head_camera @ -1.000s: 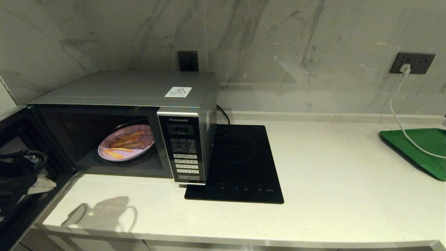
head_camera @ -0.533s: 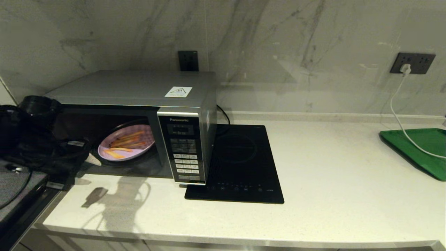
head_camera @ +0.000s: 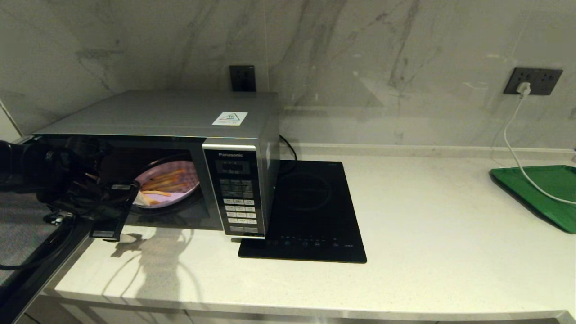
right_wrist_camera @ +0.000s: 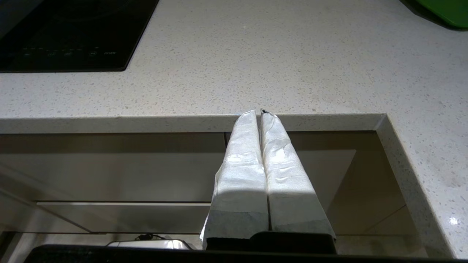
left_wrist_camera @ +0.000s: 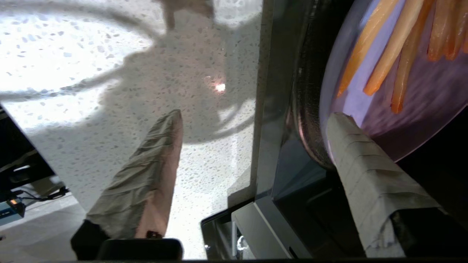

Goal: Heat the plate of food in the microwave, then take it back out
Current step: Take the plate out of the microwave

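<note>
The silver-grey microwave (head_camera: pixel 180 112) stands at the counter's left with its door (head_camera: pixel 22 243) swung wide open. Inside, the lilac plate of food (head_camera: pixel 173 184) with orange-yellow sticks rests on the glass turntable. My left gripper (head_camera: pixel 121 209) is open at the mouth of the cavity, at the plate's left front edge. In the left wrist view this gripper (left_wrist_camera: pixel 256 115) has one finger over the plate (left_wrist_camera: pixel 420 102) rim and the other over the counter, with nothing held. My right gripper (right_wrist_camera: pixel 257 113) is shut and empty, above the counter's front edge.
A flat black induction hob (head_camera: pixel 306 211) lies directly right of the microwave. A green tray (head_camera: pixel 544 189) sits at the far right, crossed by a white cable (head_camera: pixel 513 148) from a wall socket. The open door juts out past the counter's left front corner.
My left arm has swung in from the far left, past the open door, to the microwave opening; its gripper now covers the plate's left edge. The plate has not moved.
</note>
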